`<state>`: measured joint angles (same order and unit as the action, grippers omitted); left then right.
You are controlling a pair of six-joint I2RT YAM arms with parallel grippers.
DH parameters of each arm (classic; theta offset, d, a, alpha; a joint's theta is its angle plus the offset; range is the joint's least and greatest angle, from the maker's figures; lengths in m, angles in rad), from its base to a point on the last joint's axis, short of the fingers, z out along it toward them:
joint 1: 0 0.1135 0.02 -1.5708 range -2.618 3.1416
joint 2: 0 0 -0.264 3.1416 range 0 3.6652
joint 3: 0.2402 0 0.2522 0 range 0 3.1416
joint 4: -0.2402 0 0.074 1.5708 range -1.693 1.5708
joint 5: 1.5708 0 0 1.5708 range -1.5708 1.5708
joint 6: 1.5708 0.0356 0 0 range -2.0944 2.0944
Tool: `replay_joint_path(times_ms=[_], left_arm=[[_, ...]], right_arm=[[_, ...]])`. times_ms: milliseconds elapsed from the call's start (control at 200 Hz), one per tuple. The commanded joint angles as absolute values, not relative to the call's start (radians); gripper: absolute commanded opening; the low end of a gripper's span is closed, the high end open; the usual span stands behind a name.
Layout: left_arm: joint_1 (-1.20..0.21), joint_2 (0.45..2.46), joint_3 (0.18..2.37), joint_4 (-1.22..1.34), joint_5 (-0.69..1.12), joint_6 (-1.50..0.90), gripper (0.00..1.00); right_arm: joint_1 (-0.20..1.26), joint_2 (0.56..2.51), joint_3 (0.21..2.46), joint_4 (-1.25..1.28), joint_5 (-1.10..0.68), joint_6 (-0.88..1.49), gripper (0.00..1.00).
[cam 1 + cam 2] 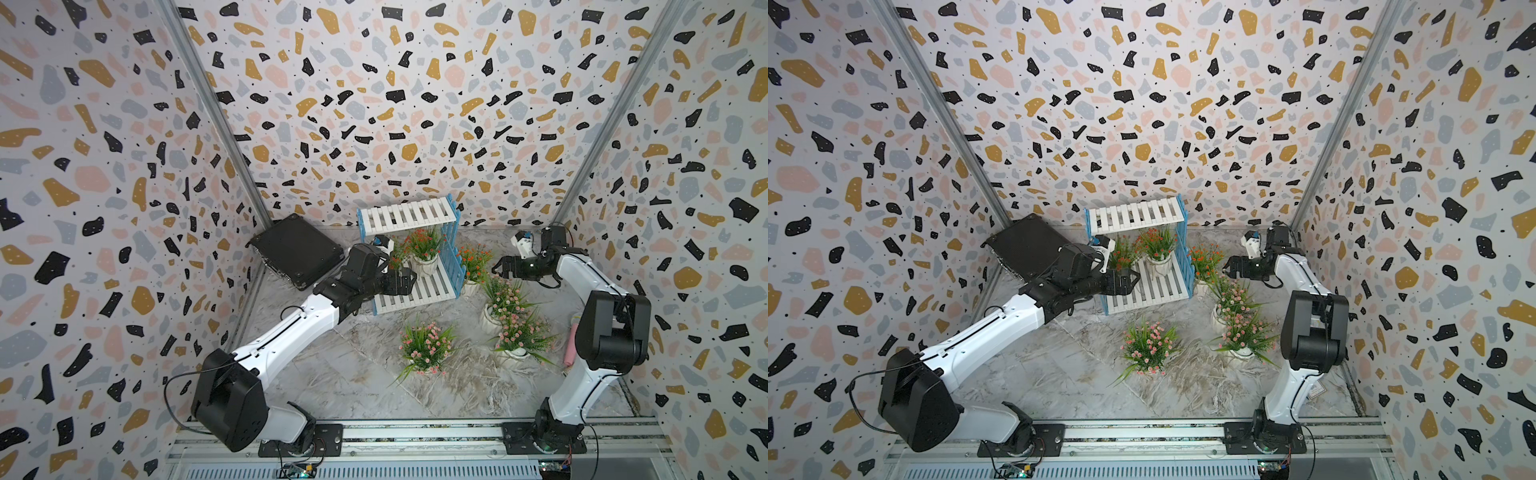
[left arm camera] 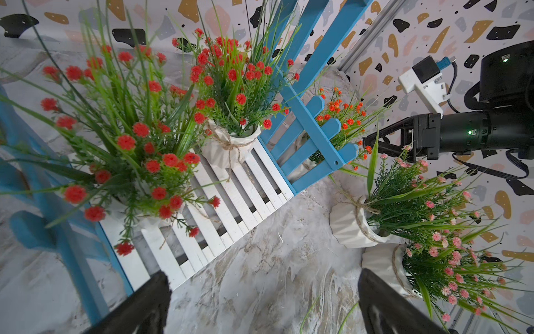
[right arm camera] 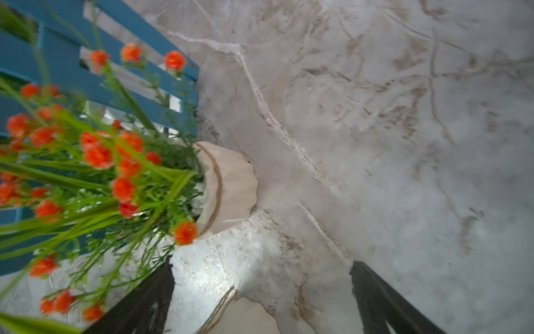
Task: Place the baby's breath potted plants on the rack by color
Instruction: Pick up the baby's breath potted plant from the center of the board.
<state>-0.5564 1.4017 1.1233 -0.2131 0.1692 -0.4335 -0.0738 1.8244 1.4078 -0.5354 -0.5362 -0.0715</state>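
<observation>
Standing in white ribbed, twine-tied pots, two orange-red plants (image 1: 424,245) are seen on the lower shelf of the rack (image 1: 409,214); a third orange-red plant (image 1: 473,259) and three pink plants (image 1: 426,347) are set on the table (image 1: 353,386); left gripper (image 1: 405,283) and right gripper (image 1: 500,269) are held open

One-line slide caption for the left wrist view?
Open left gripper near the rack: two orange-red plants on its lower shelf, a third outside near pink ones.

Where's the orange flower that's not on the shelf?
In both top views the orange plant stands beside the rack's blue side, near the right claw.
</observation>
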Motion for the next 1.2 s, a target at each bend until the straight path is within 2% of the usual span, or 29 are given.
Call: replay_joint_path(times_ms=[0,506,726,1196], left_arm=[[-0.552,1.394,1.130,-0.202,0.172,-0.434,1.00],[-0.541,1.364,1.079,-0.189,0.090,-0.415,1.00],[-0.503,1.363,1.055,-0.210,0.057,-0.445,1.00],[-0.438,1.394,1.055,-0.230,0.071,-0.477,1.00]], right_arm=[[-0.030,1.846,1.419,-0.550,-0.586,-0.199,0.97],[0.072,1.885,1.315,-0.302,-0.485,-0.252,0.98],[0.098,1.888,1.278,-0.221,-0.503,-0.250,0.98],[0.119,1.928,1.315,-0.276,-0.545,-0.292,0.98]])
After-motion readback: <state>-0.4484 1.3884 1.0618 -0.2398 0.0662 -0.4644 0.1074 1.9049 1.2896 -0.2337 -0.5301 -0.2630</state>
